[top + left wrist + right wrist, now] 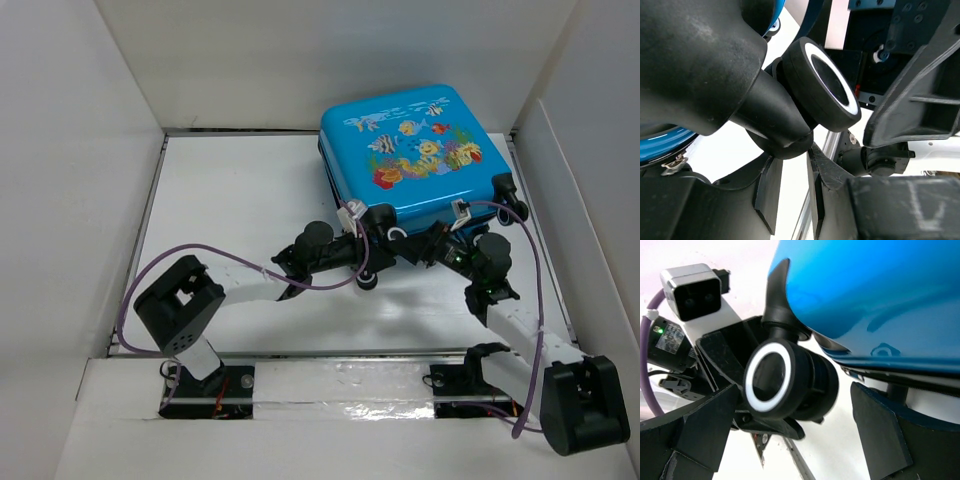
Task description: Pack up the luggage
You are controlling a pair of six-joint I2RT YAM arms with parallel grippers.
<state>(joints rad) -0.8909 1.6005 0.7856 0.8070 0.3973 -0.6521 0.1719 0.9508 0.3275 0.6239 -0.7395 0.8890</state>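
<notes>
Reaching forward from the near table edge, the left arm (230,285) and right arm (520,330) meet at the near side of the luggage (410,150). It is a bright-blue, fish-print suitcase lying closed, print up, toward the far right of the white table (240,190).

The right gripper (792,425) is spread wide. A black caster wheel (767,377) sits between its fingers with a gap on each side, probably lined up to steady or shift the case.

The left gripper (792,172) shows only a narrow slit between its fingers, tips right under a white-rimmed wheel (825,85). Whether they pinch any part of it cannot be told.

Lying shut, the case likely needs opening first. Its lining, zip and anything to pack are out of sight, and the arms hide its near edge. White walls (330,60) close off the far side.
</notes>
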